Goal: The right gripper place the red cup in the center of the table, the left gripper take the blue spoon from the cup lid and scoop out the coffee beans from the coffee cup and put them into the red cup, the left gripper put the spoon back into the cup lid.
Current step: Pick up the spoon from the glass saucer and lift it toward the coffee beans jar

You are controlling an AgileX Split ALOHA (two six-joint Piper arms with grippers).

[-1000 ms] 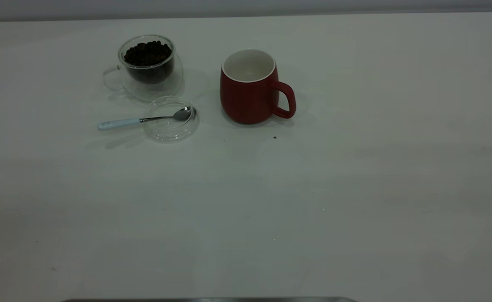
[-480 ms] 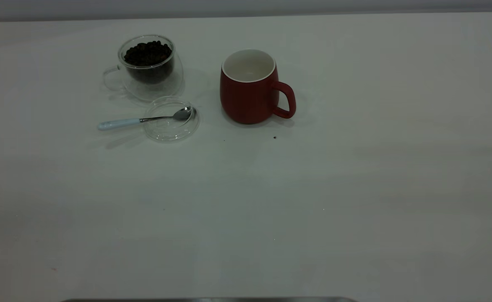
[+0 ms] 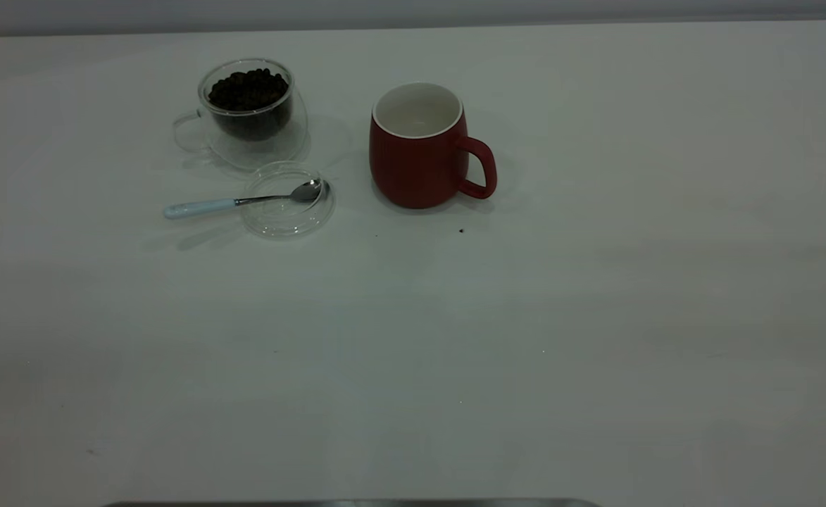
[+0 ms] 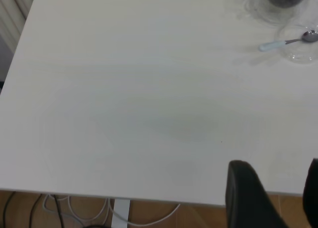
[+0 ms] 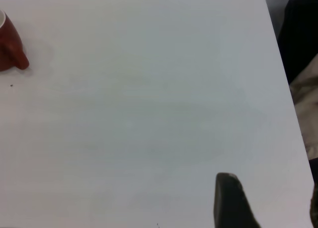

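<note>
Looks like start or finish. Red cup (image 3: pixel 418 148) empty, mid-bench (image 3: pixel 596 317). Spoon (image 3: pixel 243 201) on lid (image 3: pixel 287 215) by coffee cup (image 3: pixel 249 113). Left claw (image 4: pixel 272 195) released, right claw (image 5: pixel 263 200) released, both parked far off. Next, probably: left to spoon handle.

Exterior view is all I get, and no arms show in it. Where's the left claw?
Observer: In the left wrist view, the left claw hangs over the edge of the table, far from the blue spoon.
Operator: Open?
Observer: Yes, its jaws stand apart with nothing between them.
Operator: And the right claw?
Observer: In the right wrist view, the right claw hangs near the table's side edge, well away from the red cup.
</note>
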